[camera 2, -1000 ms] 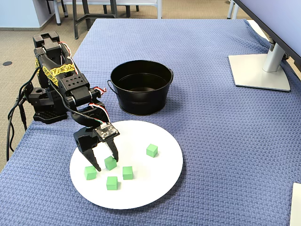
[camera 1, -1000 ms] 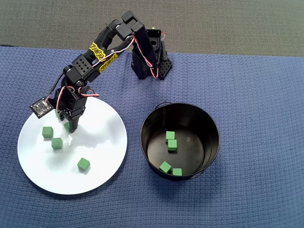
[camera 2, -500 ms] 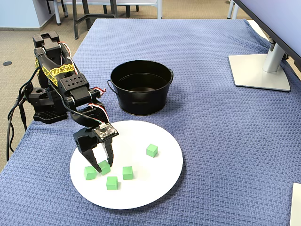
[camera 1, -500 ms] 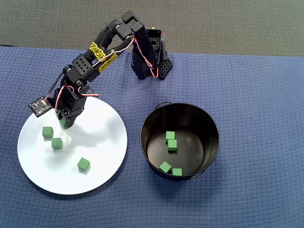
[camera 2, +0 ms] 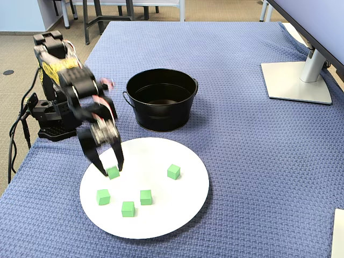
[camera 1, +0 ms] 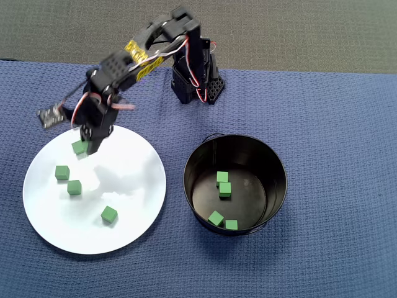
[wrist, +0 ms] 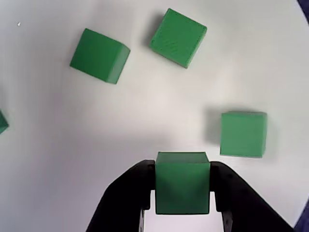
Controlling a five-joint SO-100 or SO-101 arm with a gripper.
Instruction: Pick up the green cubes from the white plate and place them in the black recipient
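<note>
One green cube [wrist: 182, 182] clamped between the black gripper [wrist: 182, 188] fingers above the white plate [camera 1: 133, 205], arm motion-blurred, four cubes [camera 1: 222, 198] in the black pot [camera 1: 276, 186], fifth cube [wrist: 2, 122] cropped at wrist-view edge.

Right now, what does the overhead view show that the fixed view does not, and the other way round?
Only the overhead view shows four green cubes lying inside the black recipient. Only the fixed view shows a monitor stand on the blue cloth. Both show the tool shut on one held cube above the white plate, with four loose cubes on it.
</note>
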